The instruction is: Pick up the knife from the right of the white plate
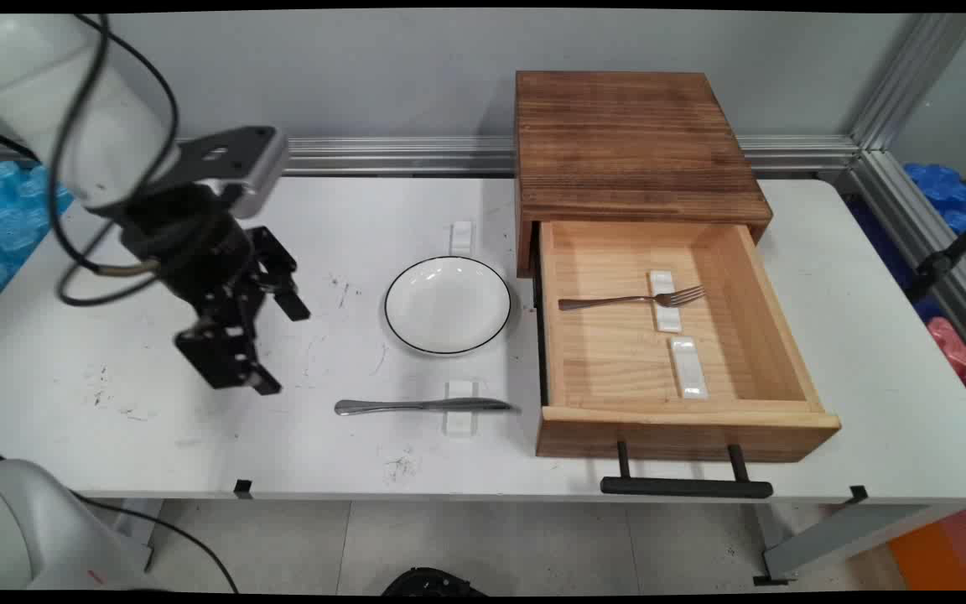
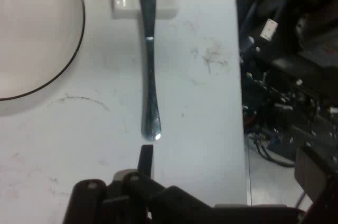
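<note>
Scuffed white table (image 1: 869,335) against a grey wall, black gripper (image 1: 269,348) hovering with jaws released left of a butter knife (image 1: 420,406) lying across a white rest (image 1: 459,409), white plate (image 1: 448,304), open wooden drawer (image 1: 609,352) holding a fork (image 1: 630,299).

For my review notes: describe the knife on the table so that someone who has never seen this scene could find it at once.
Start at the wooden drawer box on the white table, its drawer pulled open. Left of the drawer's front sits a white plate with a dark rim. The knife lies in front of that plate, across a small white rest. Unlike the fork, it lies outside the drawer.
</note>
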You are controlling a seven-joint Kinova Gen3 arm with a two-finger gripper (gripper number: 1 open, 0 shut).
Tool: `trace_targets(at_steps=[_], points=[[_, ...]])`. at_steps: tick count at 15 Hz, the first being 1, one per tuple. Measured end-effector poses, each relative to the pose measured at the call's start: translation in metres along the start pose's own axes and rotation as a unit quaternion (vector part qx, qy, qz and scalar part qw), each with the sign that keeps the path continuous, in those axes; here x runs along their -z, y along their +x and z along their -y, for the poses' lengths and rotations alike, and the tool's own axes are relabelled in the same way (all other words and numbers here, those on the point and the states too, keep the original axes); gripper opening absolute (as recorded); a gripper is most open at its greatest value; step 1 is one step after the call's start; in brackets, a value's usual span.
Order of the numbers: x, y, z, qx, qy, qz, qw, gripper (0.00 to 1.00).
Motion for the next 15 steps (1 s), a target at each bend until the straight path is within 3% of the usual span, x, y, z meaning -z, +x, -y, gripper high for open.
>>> trace_targets(at_steps=[6, 15], points=[[-0.054, 0.013, 0.008, 0.031, 0.018, -0.006, 0.9993, 1.00], [-0.121, 0.027, 0.016, 0.015, 0.030, -0.004, 0.9994, 1.00]])
